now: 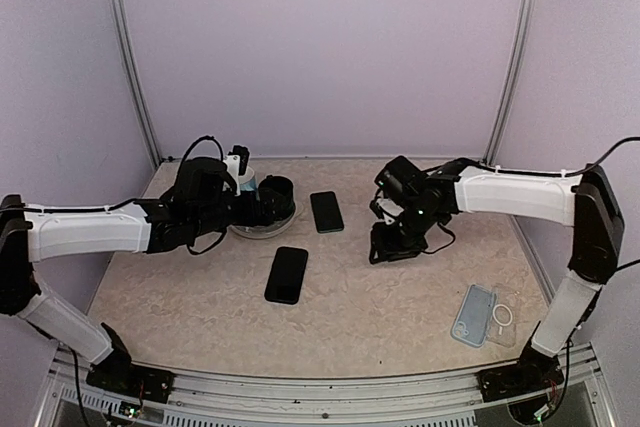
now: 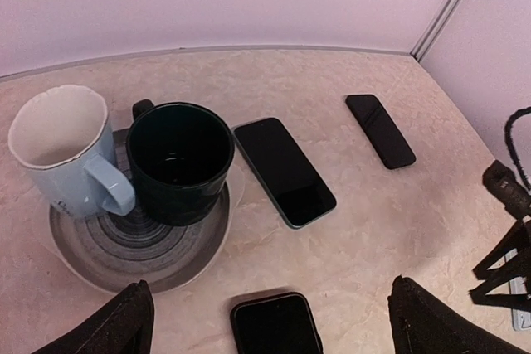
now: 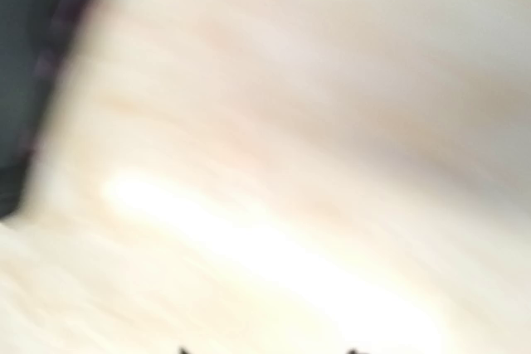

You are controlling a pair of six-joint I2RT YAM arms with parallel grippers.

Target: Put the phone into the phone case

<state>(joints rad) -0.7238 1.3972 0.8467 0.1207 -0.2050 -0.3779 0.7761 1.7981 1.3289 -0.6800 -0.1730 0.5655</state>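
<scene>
The table offers open surface between its middle and the near right corner. The right gripper hangs low over mid-table. Its fingers are partly spread, though its wrist view is blurred. The left gripper is spread wide and holds nothing, just beside the plate. The nearest phone lies flat to the right gripper's left, long axis near-to-far. A second phone lies closer to the front. The clear phone case lies near the table's right edge, by the right arm's base. The right arm is therefore judged better placed.
</scene>
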